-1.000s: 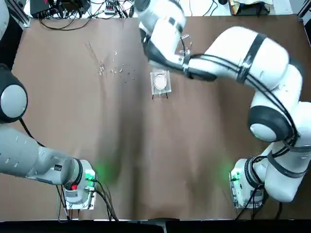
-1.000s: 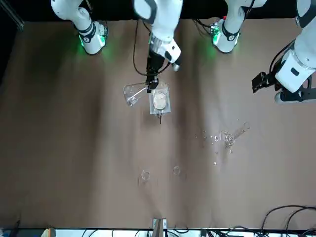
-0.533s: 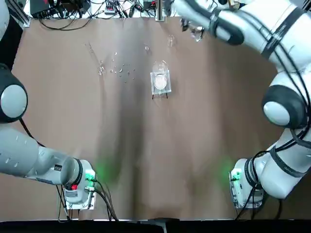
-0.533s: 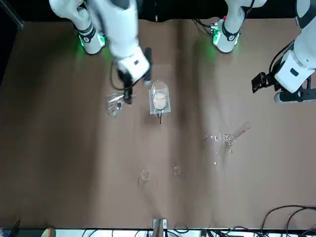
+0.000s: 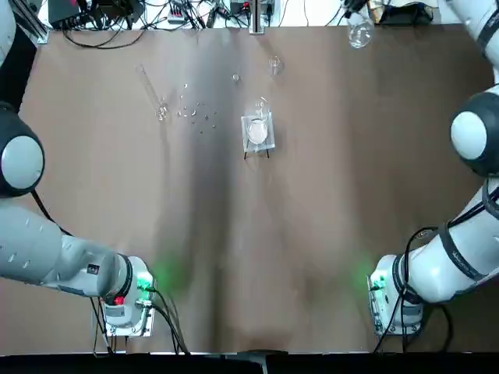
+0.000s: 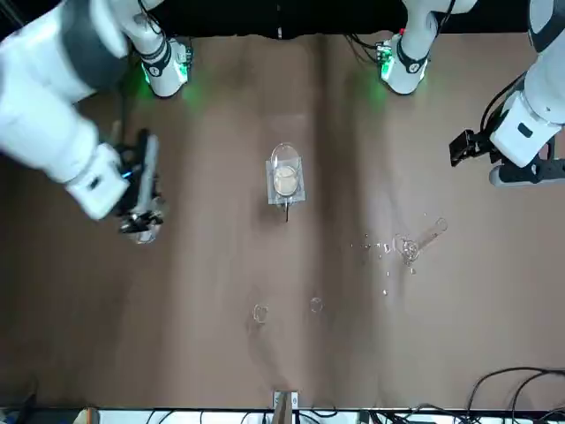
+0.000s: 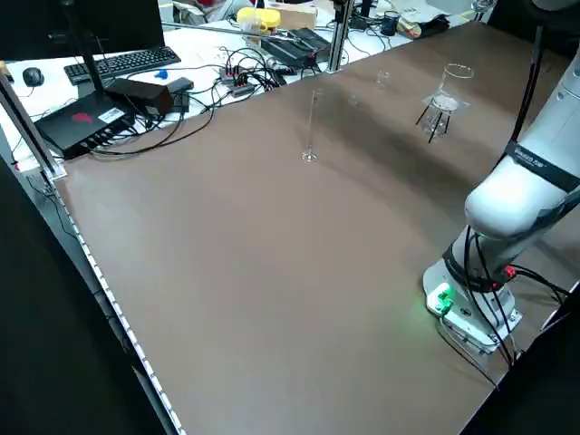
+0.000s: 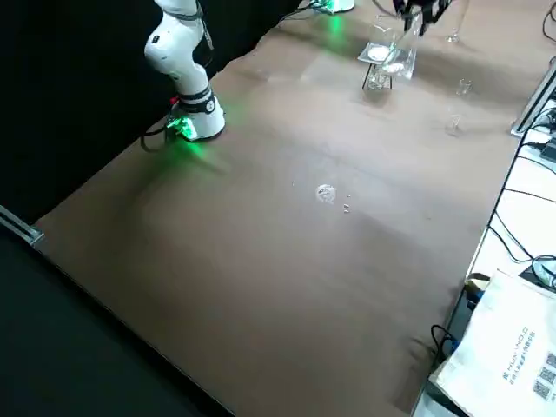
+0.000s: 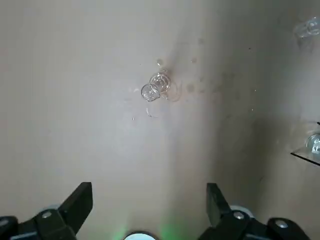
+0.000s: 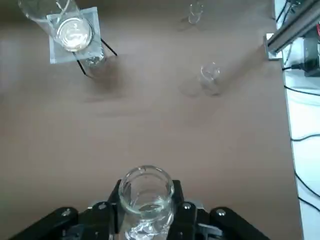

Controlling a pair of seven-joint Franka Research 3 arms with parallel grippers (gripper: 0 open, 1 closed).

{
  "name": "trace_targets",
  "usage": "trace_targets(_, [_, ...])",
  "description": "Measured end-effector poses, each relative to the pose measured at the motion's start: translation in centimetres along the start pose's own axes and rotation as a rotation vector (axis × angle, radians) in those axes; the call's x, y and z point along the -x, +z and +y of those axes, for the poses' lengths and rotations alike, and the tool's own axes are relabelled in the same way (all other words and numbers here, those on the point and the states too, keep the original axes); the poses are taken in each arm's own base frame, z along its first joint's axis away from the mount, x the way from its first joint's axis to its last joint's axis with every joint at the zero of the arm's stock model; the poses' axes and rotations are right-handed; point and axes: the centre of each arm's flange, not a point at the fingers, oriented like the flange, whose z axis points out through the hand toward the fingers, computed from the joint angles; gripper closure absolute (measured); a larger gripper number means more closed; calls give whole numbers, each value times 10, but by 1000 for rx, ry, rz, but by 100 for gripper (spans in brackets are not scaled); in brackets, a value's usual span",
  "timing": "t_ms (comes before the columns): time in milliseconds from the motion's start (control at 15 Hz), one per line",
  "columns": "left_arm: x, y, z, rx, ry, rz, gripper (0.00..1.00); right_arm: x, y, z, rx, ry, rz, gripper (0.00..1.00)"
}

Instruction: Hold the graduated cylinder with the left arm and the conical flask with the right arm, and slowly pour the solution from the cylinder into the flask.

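Observation:
The graduated cylinder [image 5: 152, 92] is a thin clear tube standing upright at the far left of the table, also seen in the front view [image 6: 420, 239] and the left side view [image 7: 311, 127]. My left gripper [image 9: 149, 202] hangs open high above it, and the cylinder [image 9: 156, 86] shows end-on well away from the fingers. My right gripper [image 10: 146, 212] is shut on the conical flask [image 10: 146, 197], which it carries off the table at the far right [image 5: 359, 33]. In the front view the flask [image 6: 141, 230] hangs below the right gripper [image 6: 141, 210].
A clear round beaker on a square gauze with a white disc [image 5: 257, 131] stands on a small black stand mid-table. Two small glass vials [image 5: 274, 65] sit near the far edge. Small droplets or glass bits [image 5: 195, 113] are scattered beside the cylinder. Cables and a metal post lie beyond the far edge.
My right arm has swung the flask from beside the round beaker out to the table's far right. The left arm and the cylinder have not moved.

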Motion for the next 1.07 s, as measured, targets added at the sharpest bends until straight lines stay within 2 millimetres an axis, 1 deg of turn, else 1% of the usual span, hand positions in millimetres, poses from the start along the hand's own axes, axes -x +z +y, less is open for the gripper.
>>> trace_targets(67, [0, 0, 0, 0, 0, 0, 0, 26, -3, 7, -5, -7, 35, 61])
trace_targets(200, [0, 0, 0, 0, 0, -1, 0, 72, -3, 17, -15, -19, 119, 61])
trace_targets(333, [0, 0, 0, 0, 0, -1, 0, 117, 9, 22, -31, -13, 201, 61])
trace_targets(400, [0, 1, 0, 0, 0, -1, 0, 141, 18, 23, -41, -5, 245, 61])
trace_targets(467, [0, 1, 0, 0, 0, -1, 0, 166, 30, 23, -50, -1, 293, 61])
trace_targets(600, [0, 1, 0, 0, 0, -2, 0, 215, 61, 22, -62, -9, 390, 61])
trace_targets(733, [0, 1, 0, 0, 0, -2, 0, 254, 95, 20, -66, -27, 466, 61])
trace_targets(933, [0, 1, 0, 0, -1, -2, 0, 300, 143, 15, -67, -46, 557, 61])
trace_targets(1067, [0, 1, 0, 0, -1, -2, 0, 322, 168, 10, -81, -56, 597, 61])
